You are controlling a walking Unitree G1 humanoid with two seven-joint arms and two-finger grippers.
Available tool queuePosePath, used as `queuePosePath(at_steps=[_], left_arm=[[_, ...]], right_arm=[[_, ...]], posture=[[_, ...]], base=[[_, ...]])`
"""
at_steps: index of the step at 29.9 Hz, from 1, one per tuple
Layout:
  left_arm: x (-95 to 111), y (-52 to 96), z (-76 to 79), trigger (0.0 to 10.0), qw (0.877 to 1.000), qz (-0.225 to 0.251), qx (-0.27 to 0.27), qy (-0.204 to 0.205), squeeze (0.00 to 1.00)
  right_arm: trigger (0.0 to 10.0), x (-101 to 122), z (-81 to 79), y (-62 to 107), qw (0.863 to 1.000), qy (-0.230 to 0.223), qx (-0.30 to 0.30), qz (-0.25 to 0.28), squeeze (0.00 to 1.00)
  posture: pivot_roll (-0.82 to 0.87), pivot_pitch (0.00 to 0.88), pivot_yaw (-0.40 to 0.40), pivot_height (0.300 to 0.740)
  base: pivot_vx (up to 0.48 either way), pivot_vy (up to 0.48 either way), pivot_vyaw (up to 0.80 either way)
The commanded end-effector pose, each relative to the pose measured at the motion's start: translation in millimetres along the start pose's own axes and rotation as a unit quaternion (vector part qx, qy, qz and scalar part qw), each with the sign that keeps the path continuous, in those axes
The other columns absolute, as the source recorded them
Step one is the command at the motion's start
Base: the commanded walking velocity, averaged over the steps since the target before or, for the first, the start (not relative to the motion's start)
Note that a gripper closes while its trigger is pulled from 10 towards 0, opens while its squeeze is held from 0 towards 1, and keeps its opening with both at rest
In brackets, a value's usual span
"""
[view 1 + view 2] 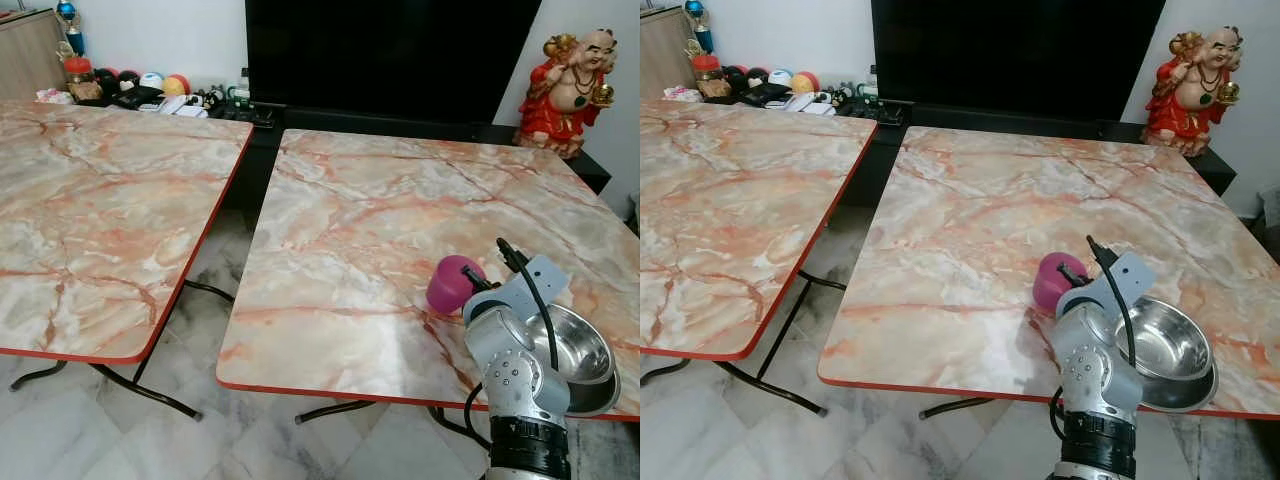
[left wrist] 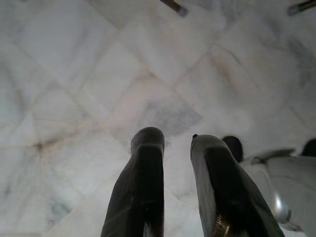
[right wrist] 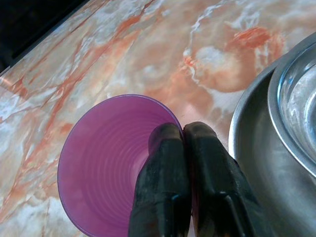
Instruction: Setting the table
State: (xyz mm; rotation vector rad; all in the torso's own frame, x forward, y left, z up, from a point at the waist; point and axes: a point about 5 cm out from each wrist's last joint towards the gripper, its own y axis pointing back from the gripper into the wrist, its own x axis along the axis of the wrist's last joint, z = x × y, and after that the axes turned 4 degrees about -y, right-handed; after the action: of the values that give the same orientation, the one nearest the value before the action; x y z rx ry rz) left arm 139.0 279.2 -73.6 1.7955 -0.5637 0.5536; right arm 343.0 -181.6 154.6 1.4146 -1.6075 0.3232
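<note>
One purple cup (image 3: 113, 163) is held just above the right tabletop, near its near edge, its rim pinched in the right gripper's (image 3: 183, 131) jaws. One steel bowl (image 1: 580, 345) on one steel plate (image 3: 256, 163) lies just right of it. The left gripper (image 2: 170, 143) hangs over the floor (image 2: 98, 74), jaws narrowly apart.

Both worktops are glossy pink-orange marble-look slabs with red edging, the right worktop (image 1: 380, 230) smooth enough to catch a sheen. On it, toward 5 o'clock, the round polished steel bowl (image 1: 580, 345) sits on a shiny steel plate (image 3: 252, 148), mirror-bright. At its 9 o'clock, the translucent purple plastic cup (image 3: 111, 158) has fine ridges inside. Right pincer (image 3: 183, 131) fingers look matt black rubber. Floor (image 2: 98, 74) is pale polished marble tile.
</note>
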Motion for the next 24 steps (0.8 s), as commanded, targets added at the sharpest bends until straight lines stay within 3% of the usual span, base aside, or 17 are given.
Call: queuePosePath(at_steps=[1, 15, 16, 17, 23, 24], left_arm=[[-4.1, 1.4, 0.9, 10.0, 1.0, -0.005, 0.003, 0.006, 0.0], [-6.7, 2.0, 6.9, 10.0, 1.0, -0.008, -0.004, 0.009, 0.0], [-6.8, 2.1, 6.8, 10.0, 1.0, -0.008, -0.004, 0.009, 0.0], [-7.0, 2.1, 6.8, 10.0, 1.0, -0.008, -0.004, 0.009, 0.0], [-7.4, 2.2, 6.4, 10.0, 1.0, -0.009, -0.004, 0.009, 0.0], [-7.5, 2.3, 6.1, 10.0, 1.0, -0.01, -0.005, 0.009, 0.0]], right_arm=[[10.0, 2.7, -4.4, -1.4, 1.0, 0.001, 0.007, -0.005, 0.0], [10.0, 2.7, 1.9, -5.7, 1.0, 0.006, -0.008, -0.005, 0.0], [10.0, 2.5, 2.0, -5.8, 1.0, 0.006, -0.008, -0.006, 0.52], [10.0, 2.4, 2.0, -5.8, 1.0, 0.006, -0.008, -0.006, 0.71], [10.0, 1.5, 3.0, -7.0, 1.0, 0.006, -0.012, -0.006, 0.68], [10.0, 1.2, 2.9, -7.5, 1.0, 0.006, -0.012, -0.006, 0.38]], posture=[[0.1, 0.033, -0.104, 0.74], [0.1, 0.035, -0.11, 0.74], [0.1, 0.035, -0.109, 0.74], [0.1, 0.035, -0.109, 0.74], [0.1, 0.035, -0.107, 0.74], [0.1, 0.035, -0.107, 0.74]], base=[[0.0, 0.0, 0.0], [0.0, 0.0, 0.0], [0.0, 0.0, 0.0], [0.0, 0.0, 0.0], [0.0, 0.0, 0.0], [0.0, 0.0, 0.0]])
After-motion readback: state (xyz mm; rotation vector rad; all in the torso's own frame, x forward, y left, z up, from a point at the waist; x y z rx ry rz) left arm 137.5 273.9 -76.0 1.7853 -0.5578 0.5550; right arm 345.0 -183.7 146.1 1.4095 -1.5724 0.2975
